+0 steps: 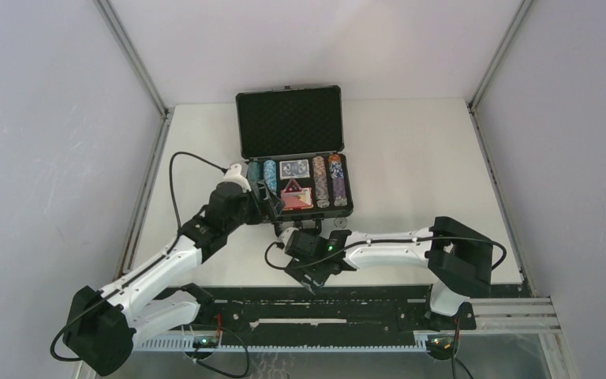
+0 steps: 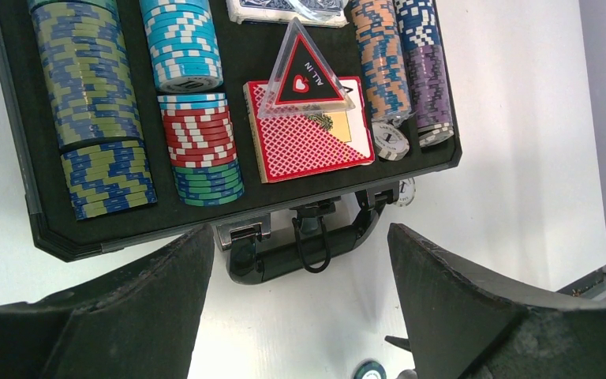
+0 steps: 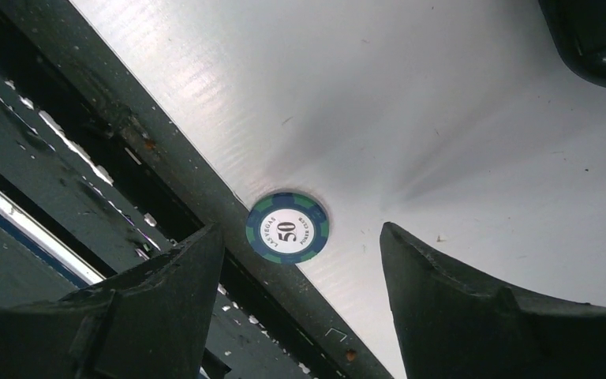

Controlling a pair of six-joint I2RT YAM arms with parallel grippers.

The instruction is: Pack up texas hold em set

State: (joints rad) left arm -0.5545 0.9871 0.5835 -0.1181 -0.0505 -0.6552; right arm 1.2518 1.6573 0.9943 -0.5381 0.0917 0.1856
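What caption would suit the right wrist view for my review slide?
Right gripper, jaws open, hovering over a lone blue-green 50 chip at the white table's near edge.

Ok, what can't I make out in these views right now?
- Top view: left gripper covers the briefcase's front-left corner; right gripper hides the 50 chip.
- Left wrist view: top edge cuts off the blue deck; briefcase half hides a round token.

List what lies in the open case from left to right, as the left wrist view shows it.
olive-and-blue chip row → light-blue, red and green chip row → red card deck → orange-and-blue chip row → blue-and-purple chip row
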